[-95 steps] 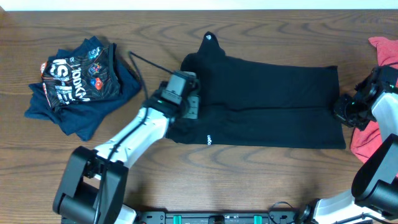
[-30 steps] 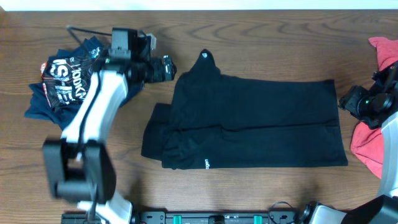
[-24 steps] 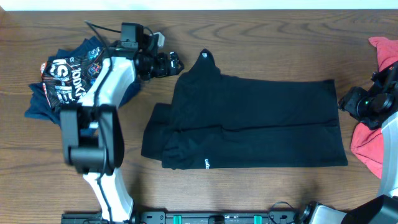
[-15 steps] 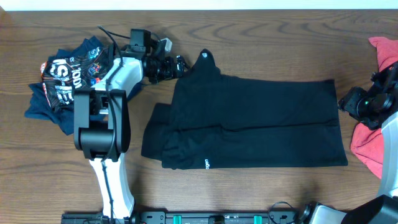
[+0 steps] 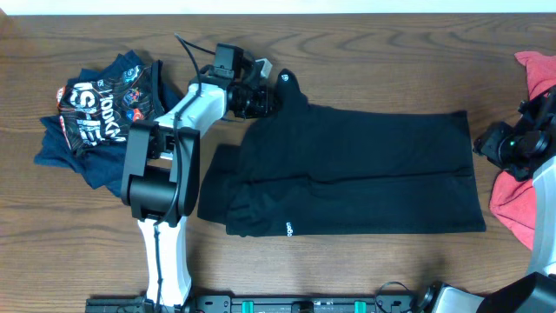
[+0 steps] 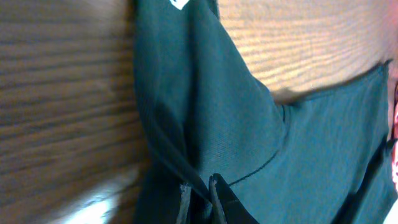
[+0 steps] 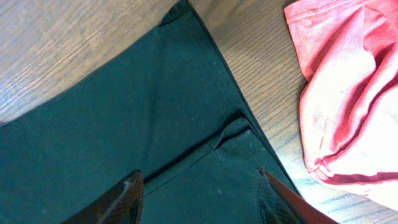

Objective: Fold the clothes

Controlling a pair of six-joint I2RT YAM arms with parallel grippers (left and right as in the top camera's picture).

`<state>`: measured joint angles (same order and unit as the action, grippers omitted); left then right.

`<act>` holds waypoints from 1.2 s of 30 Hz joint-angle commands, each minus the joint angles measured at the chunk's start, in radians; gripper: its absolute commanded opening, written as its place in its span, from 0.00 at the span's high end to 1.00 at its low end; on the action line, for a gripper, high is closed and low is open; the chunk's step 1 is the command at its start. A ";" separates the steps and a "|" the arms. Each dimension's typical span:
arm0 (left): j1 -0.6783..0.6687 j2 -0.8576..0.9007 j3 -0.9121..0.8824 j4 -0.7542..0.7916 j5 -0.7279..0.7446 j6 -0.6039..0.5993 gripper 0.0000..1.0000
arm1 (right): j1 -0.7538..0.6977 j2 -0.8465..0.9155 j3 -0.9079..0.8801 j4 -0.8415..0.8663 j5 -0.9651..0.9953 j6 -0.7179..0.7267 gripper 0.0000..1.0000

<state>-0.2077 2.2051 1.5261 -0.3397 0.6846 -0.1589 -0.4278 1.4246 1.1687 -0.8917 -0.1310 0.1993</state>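
Overhead: left hand (image 5: 264,97) now on black T-shirt (image 5: 365,174)

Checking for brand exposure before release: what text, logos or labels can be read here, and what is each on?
On the printed navy garment: large white lettering, crumpled and turned; not legible as words.
On the black T-shirt: a small white logo, too small to read.
Its neck label: white, too small to read.

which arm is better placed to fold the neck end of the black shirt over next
Left. The left end effector is closed on the black shirt at the neck end; the right end effector hangs open by the hem, gripping nothing.
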 commanded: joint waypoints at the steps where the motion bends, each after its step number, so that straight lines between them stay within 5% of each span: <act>1: 0.028 -0.003 0.016 0.010 -0.001 -0.003 0.87 | -0.010 0.003 -0.004 0.013 0.008 -0.014 0.47; 8: 0.043 -0.031 0.016 0.005 -0.014 -0.042 0.91 | -0.009 0.095 -0.004 0.118 0.006 -0.014 0.56; 16: 0.041 -0.058 0.016 -0.037 -0.015 -0.045 0.92 | -0.001 0.298 -0.004 0.369 -0.031 -0.014 0.47; 36: 0.043 -0.077 0.015 -0.056 -0.015 -0.057 0.91 | 0.080 0.623 -0.004 0.799 -0.064 -0.013 0.45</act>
<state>-0.1673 2.1597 1.5261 -0.3897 0.6739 -0.2100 -0.3656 2.0224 1.1675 -0.1013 -0.1936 0.1928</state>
